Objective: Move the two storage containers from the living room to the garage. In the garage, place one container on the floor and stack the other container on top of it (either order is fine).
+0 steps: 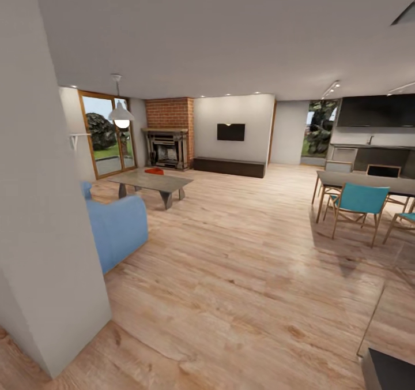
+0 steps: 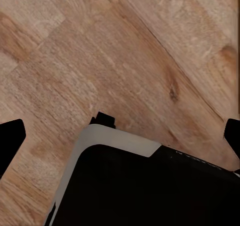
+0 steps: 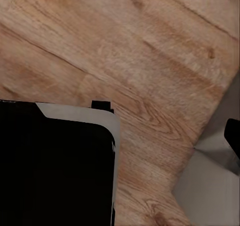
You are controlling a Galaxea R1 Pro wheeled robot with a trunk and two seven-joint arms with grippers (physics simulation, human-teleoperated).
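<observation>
I am in the living room, on its light wood plank floor [image 1: 242,263]. One orange-red storage container [image 1: 154,171] lies far off on the floor behind the grey low table [image 1: 151,181], small in the head view. The garage and its floor are out of view. In the left wrist view my left gripper [image 2: 120,136] hangs open over the planks, with a black fingertip [image 2: 10,138] at each side edge and nothing between them. My right gripper [image 3: 120,136] shows one black fingertip [image 3: 233,135] at the picture's edge, spread wide and holding nothing.
A white wall corner [image 1: 40,234] stands close on my left, with the blue sofa [image 1: 118,228] just behind it. A dining table [image 1: 369,183] with teal chairs [image 1: 357,202] is at the right. Brick fireplace [image 1: 168,133] and wall TV [image 1: 230,131] are at the far end. My black base [image 2: 150,186] is below both wrists.
</observation>
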